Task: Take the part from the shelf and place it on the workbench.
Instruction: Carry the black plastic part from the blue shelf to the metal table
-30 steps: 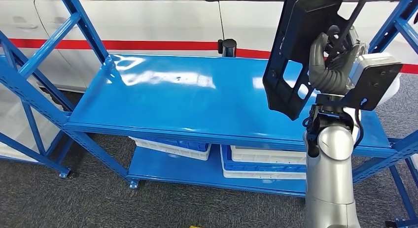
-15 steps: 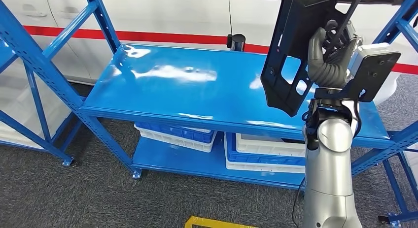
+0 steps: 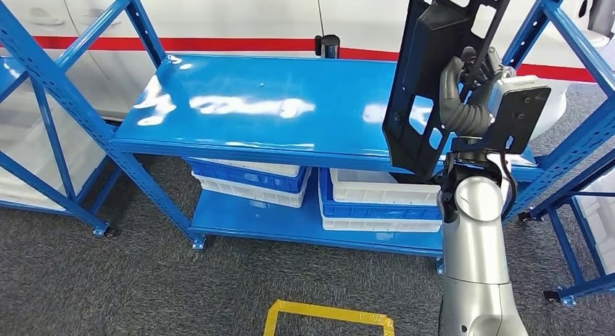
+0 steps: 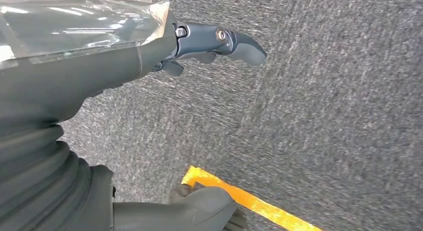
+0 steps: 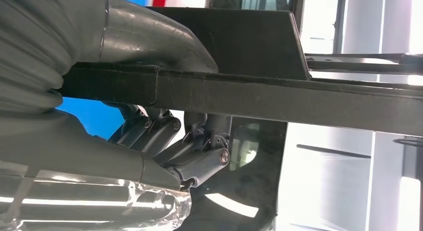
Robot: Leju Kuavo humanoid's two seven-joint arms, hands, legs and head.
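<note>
A large flat black plastic part [image 3: 435, 67] with cut-out holes is held upright in front of me, above the right end of the blue shelf [image 3: 254, 111]. My right hand [image 3: 468, 96] grips it, thumb on one face and fingers on the other. In the right wrist view the thumb [image 5: 149, 41] lies along the part's edge bar [image 5: 279, 99] and the fingers [image 5: 194, 151] curl behind it. My left hand [image 4: 149, 66] hangs over grey carpet, its fingers [image 4: 224, 41] spread and holding nothing.
The blue steel rack has slanted braces [image 3: 51, 82] at its left and right ends. Blue and white crates [image 3: 250, 180] sit on its lower level. A white vehicle with a red stripe [image 3: 217, 44] stands behind. Yellow floor tape [image 3: 326, 318] marks the carpet near me.
The whole view has shifted back and down, so the camera moved away from the rack; yellow tape now shows on the floor. The right hand still holds the black part upright.
</note>
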